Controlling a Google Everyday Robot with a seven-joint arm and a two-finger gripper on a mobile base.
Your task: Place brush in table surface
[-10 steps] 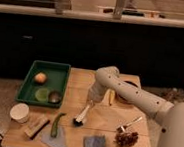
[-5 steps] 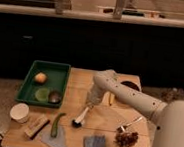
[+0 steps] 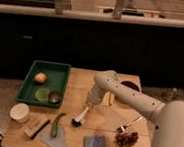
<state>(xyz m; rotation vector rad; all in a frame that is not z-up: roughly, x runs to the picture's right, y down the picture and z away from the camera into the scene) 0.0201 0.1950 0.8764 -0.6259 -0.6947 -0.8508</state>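
Observation:
The brush (image 3: 81, 116) has a cream-white handle and a small dark head. It slants down from my gripper (image 3: 89, 104), and its head is at or just above the table surface (image 3: 79, 84), near the middle front. The gripper is opening at the upper end of the handle. My white arm reaches in from the right, over the pale wooden planks.
A green tray (image 3: 30, 83) at the left holds a few round items. A white cup (image 3: 19, 112), a wooden scrub brush (image 3: 35, 126) and a green vegetable (image 3: 56, 124) on a grey cloth lie front left. A blue-grey sponge (image 3: 94, 143), a metal spoon (image 3: 130, 124) and a dark cluster (image 3: 126, 138) lie front right.
My gripper has moved slightly lower with the brush. The brush head has come down toward the tabletop.

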